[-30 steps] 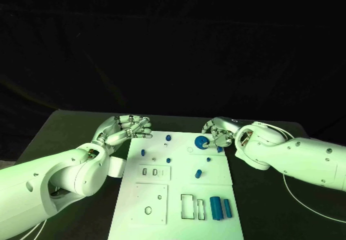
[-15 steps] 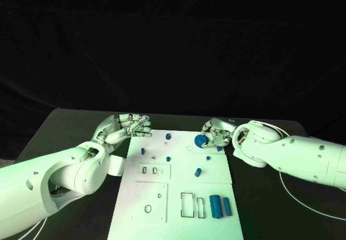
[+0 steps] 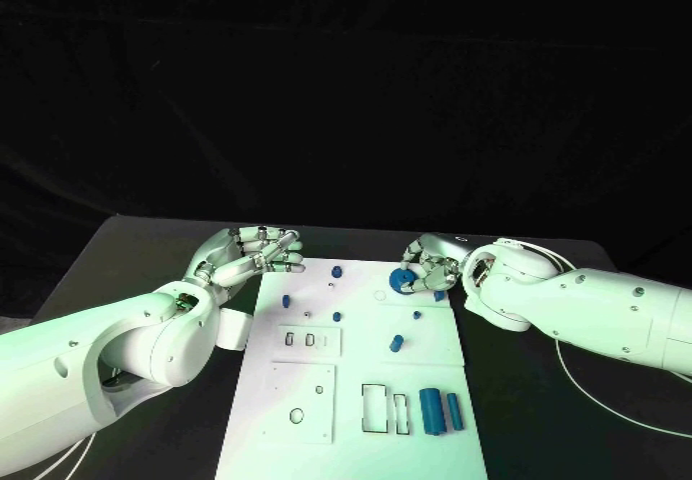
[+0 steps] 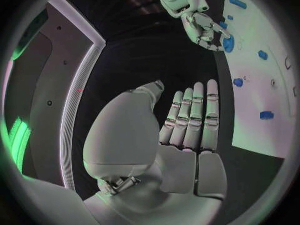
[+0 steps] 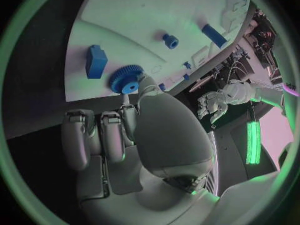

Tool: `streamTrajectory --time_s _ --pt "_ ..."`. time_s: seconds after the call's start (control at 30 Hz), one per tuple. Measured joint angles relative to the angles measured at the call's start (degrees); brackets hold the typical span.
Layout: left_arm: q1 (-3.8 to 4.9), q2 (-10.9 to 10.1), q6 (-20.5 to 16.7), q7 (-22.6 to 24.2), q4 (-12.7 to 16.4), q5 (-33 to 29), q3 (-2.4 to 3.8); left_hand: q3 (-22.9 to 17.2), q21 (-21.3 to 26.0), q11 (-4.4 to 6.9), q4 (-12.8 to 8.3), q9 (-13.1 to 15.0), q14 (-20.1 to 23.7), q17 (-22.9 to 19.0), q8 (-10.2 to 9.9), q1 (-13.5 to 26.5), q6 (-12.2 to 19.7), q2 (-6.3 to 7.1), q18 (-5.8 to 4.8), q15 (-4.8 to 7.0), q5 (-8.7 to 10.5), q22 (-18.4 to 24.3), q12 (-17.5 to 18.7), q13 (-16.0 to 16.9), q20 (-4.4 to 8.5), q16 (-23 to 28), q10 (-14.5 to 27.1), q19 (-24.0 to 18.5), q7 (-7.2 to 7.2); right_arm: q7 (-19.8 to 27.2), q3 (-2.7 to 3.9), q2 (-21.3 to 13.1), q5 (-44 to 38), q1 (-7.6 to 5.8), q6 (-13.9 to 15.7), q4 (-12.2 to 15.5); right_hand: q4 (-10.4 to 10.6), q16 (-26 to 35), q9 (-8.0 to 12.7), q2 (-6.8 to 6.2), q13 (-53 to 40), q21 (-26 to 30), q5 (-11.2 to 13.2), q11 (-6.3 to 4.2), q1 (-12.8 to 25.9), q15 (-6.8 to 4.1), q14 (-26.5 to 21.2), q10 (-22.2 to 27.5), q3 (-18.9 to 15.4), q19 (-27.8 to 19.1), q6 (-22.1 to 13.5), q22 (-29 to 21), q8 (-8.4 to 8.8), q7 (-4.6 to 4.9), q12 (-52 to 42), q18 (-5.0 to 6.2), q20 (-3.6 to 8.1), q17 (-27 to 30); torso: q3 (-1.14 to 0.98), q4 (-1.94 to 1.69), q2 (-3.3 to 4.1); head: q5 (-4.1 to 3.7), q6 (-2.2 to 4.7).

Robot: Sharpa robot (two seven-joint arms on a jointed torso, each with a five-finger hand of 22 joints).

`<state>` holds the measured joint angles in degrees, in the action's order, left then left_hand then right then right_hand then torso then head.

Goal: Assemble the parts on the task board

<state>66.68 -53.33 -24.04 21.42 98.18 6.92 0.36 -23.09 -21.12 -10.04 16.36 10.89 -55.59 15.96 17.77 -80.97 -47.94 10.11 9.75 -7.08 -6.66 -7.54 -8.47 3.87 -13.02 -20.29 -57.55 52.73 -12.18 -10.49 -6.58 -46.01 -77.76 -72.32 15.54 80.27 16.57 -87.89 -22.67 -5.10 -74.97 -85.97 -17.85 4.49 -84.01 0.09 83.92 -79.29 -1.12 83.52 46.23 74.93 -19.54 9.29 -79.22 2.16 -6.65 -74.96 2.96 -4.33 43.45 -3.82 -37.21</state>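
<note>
A flat white rectangular task board (image 3: pixel 353 370) is seen lying on the matte black table (image 3: pixel 116 270), with small blue plastic parts spread over it. Two blue cylinders (image 3: pixel 440 412) are laid side by side near its near right corner, beside empty rectangular outlined recesses (image 3: pixel 384 410); short blue pegs (image 3: pixel 336 272) are stood upright further up the board. A round blue toothed gear (image 3: pixel 402 279) with a raised hub is pinched by the fingers of the silver right hand (image 3: pixel 430 268) at the board's far right edge, where the gear is seen close over the white surface; contact with the board cannot be told. The silver left hand (image 3: pixel 250 256) is held just off the board's far left corner, its fingers straight and close together with the thumb apart, grasping nothing
</note>
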Motion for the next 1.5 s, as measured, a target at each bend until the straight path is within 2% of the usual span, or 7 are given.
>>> streamTrajectory --time_s 0.2,0.57,0.6,0.67,0.8,1.17,1.5 --pt "0.0 0.1 0.01 -0.1 -0.11 -0.01 0.0 0.0 0.0 0.0 0.0 0.0 0.0 0.0 0.0 0.0 0.0 0.0 0.0 0.0 0.0 0.0 0.0 0.0 0.0 0.0 0.0 0.0 0.0 0.12 0.08 0.03 0.04 -0.01 -0.29 -0.01 -0.21 -0.31 0.53 1.05 -0.08 -0.39 -0.62 -0.44 -1.06 0.0 0.0 -1.04 3.36 0.18 1.91 0.0 0.18 -0.3 -1.55 0.0 0.18 0.0 0.0 0.03 0.0 0.06 -0.13" --pt "-0.01 0.16 0.03 -0.22 -0.23 -0.01 0.0 0.0 0.0 0.0 0.0 0.0 0.0 0.01 0.0 0.0 0.0 0.0 0.0 0.0 0.0 0.0 0.28 0.0 0.0 0.0 0.0 0.0 0.0 0.56 -0.02 -0.03 -2.06 0.32 0.81 0.86 -0.71 -0.54 1.64 -0.74 0.03 -1.15 1.71 -0.86 -4.15 0.0 0.0 -2.31 15.32 0.39 2.78 -0.01 1.97 -0.33 -2.96 -0.23 0.4 0.01 -0.03 0.01 0.0 -0.02 -0.09" --pt "-0.01 0.16 0.03 -0.23 -0.23 -0.01 0.0 0.0 0.0 0.0 0.0 0.0 0.0 0.04 0.0 0.0 0.0 0.0 0.0 0.0 0.0 0.0 0.28 0.0 0.0 0.0 0.0 0.0 0.0 0.59 -0.04 -0.04 -2.34 0.37 1.04 0.99 -0.81 -0.54 2.82 -0.83 0.03 -1.36 1.7 -0.9 -4.22 0.0 0.0 -2.46 16.24 0.39 2.78 -0.01 1.98 -0.33 -3.06 -0.67 0.4 0.01 -0.03 0.02 -0.01 -0.02 -0.07" --pt "-0.01 0.18 0.04 -0.24 -0.24 -0.02 0.0 0.0 0.0 0.0 0.0 0.0 0.0 0.04 0.0 0.0 0.0 0.0 0.0 0.0 0.0 0.0 0.28 0.0 0.0 0.0 0.0 0.0 0.0 0.64 -0.14 -0.04 -3.33 0.55 1.91 1.43 -1.2 -0.54 7.88 -1.95 0.03 -1.77 0.2 -0.82 -3.1 0.0 0.0 -2.69 19.23 0.39 2.78 -0.01 1.98 -0.33 -3.34 -0.9 0.4 0.01 -0.04 0.03 -0.01 -0.02 -0.01" --pt "-0.01 0.22 0.05 -0.26 -0.25 -0.02 0.0 0.0 0.0 0.0 0.0 0.0 0.0 0.04 0.0 0.0 0.0 0.0 0.0 0.0 0.0 -0.01 0.28 0.0 0.0 0.0 0.0 0.0 0.0 0.55 -0.29 -0.17 -6.19 0.9 4.53 3.08 -1.62 -0.54 7.88 -4.16 0.04 -2.25 -0.79 -0.93 -1.47 0.0 0.0 -3.19 22.22 0.39 2.78 -0.02 1.92 -0.33 -3.56 -0.9 0.4 0.02 -0.04 0.04 -0.01 -0.02 0.12" --pt "-0.01 0.44 0.12 -0.3 -0.33 -0.03 0.0 0.0 0.0 0.0 0.0 0.0 0.0 0.05 -0.08 0.0 0.26 0.0 0.0 0.0 0.0 -0.01 0.28 0.0 0.0 0.0 0.0 0.0 -0.15 -2.17 -0.24 1.14 -15.4 0.86 11.02 9.49 -2.03 -0.54 7.87 -5.8 0.04 -2.87 -0.42 -1.14 0.17 -0.21 0.21 -3.39 24.13 0.6 4.17 -0.02 1.83 0.14 -3.79 -0.9 0.6 0.02 0.01 0.0 -0.04 -0.01 0.46" --pt "-0.01 0.7 0.18 -0.3 -0.37 -0.03 0.0 0.0 0.0 0.0 0.0 0.0 0.0 0.1 -0.28 0.0 0.42 0.0 0.0 0.0 0.0 0.04 0.28 0.0 0.0 0.0 0.0 0.0 0.01 -4.66 -0.46 7.08 -20.06 0.89 12.73 9.11 -2.19 -0.54 7.87 -6.4 0.04 -2.87 0.44 -1.14 0.76 -0.21 0.21 -3.39 24.93 0.6 4.95 0.03 1.89 0.13 -3.78 -0.89 0.6 0.03 0.13 -0.19 -0.04 0.09 0.3"
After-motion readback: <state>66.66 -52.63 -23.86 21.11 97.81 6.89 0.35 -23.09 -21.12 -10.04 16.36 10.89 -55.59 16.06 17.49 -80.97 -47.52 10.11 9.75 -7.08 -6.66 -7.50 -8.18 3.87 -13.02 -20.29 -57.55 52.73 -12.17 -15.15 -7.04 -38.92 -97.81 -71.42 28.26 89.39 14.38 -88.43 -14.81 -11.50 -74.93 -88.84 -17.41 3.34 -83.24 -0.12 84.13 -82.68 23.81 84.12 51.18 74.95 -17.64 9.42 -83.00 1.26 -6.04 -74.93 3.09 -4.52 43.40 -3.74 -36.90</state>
